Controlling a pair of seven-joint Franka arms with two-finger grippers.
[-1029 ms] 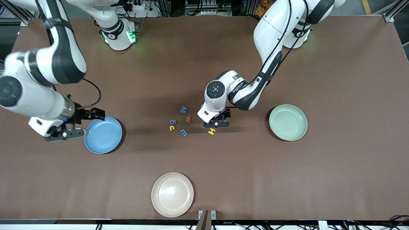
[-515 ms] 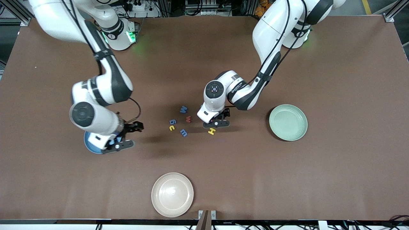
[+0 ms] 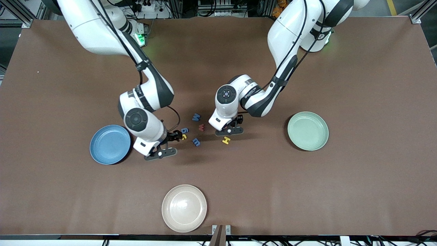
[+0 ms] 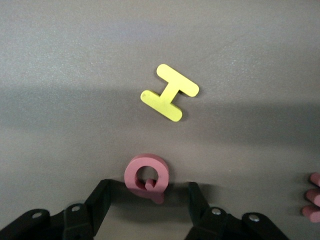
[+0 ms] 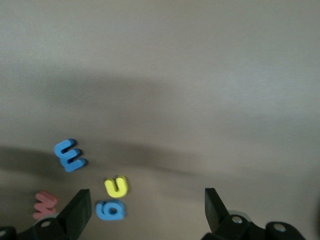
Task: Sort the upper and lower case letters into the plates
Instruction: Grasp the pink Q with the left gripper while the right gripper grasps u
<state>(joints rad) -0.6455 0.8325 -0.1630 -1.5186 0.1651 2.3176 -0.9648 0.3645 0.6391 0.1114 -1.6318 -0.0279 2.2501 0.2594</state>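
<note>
The left gripper [image 3: 229, 130] is down low at the middle of the counter [image 3: 307, 191], and its wrist view shows the black fingers [image 4: 97, 197] standing apart on either side of a pink Q [image 4: 147, 176], a gap showing on both sides, so nothing is clamped and the letter sits on the counter between them. Just next to it lies the yellow H [image 3: 226, 140], flat and apart from the pink Q, a shade nearer the front camera than the gripper. Over toward the right arm's end of the cluster, the right gripper [image 3: 160, 150] hangs above the counter with its fingers spread wide and nothing between them, just beside the small letters. Its wrist view picks up a yellow letter [image 5: 117, 186] touching a blue g [image 5: 109, 210], with a blue m [image 5: 70, 155] and a red w [image 5: 44, 204] close by. In the front view the red w [image 3: 201, 127] lies between a second blue letter [image 3: 195, 117] and the blue m [image 3: 196, 141], all loose on the counter. The blue plate [image 3: 110, 144] sits toward the right arm's end, just beside the right gripper, and it holds nothing. The pale green plate [image 3: 308, 131] sits toward the left arm's end, well apart from the letters, and holds nothing too. A cream plate [image 3: 184, 208] rests near the front edge, nearest the camera.
</note>
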